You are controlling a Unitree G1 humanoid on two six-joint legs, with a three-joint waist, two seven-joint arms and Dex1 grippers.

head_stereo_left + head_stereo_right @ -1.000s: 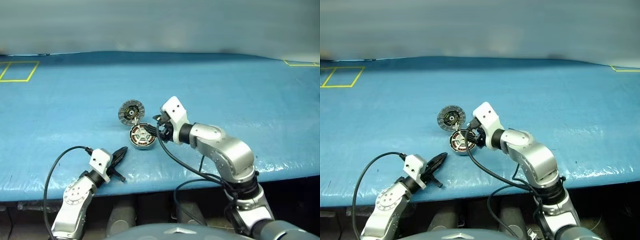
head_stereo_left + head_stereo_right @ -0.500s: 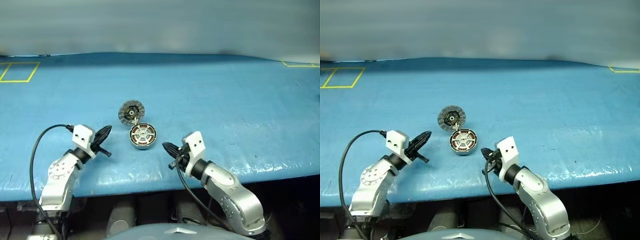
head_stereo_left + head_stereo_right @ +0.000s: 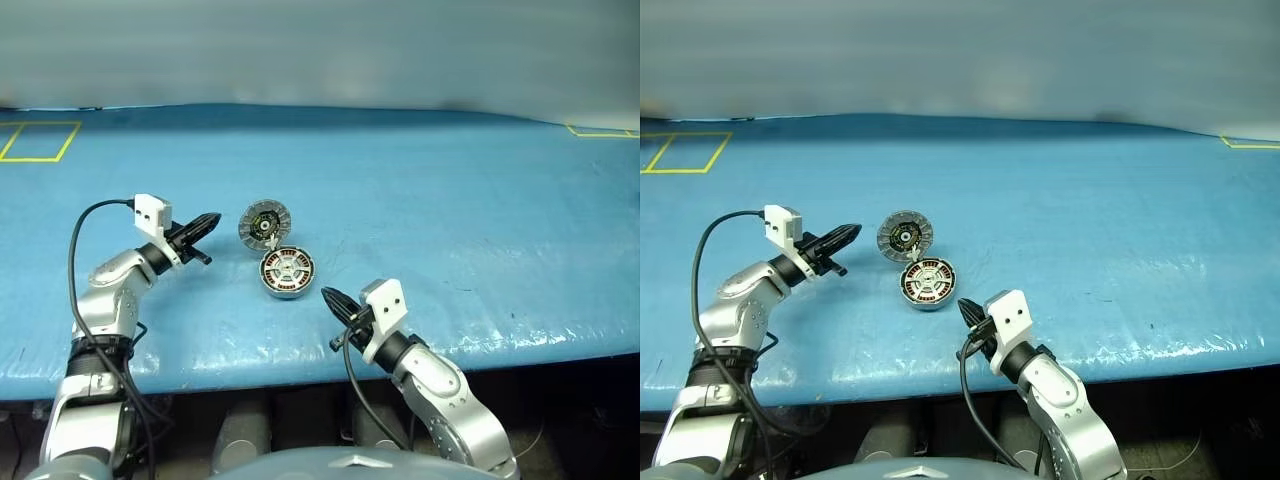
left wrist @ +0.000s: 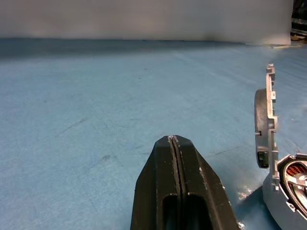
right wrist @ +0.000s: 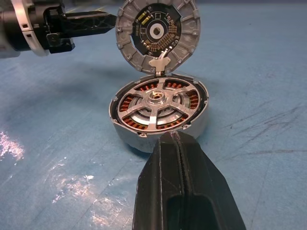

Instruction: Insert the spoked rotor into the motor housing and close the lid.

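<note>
Spoked rotor [image 5: 158, 106] seated inside motor housing [image 3: 287, 273], on the blue tabletop [image 3: 450, 190] near its front edge, left of middle; lid [image 3: 264, 223] standing open, upright, hinged at the housing's far side. Left gripper [image 3: 209, 221] pinched together, empty, just left of the lid. Right gripper [image 3: 329, 296] likewise closed and empty, near the housing's front right.

A broad table covered in glossy blue sheeting [image 3: 480, 190] spans the scene, its surface creased and scuffed, with bright glare along the near edge. Yellow tape outlines [image 3: 38, 141] mark its far left and far right corners. A plain pale grey wall [image 3: 320, 50] stands behind. Dark space lies below the table edge.
</note>
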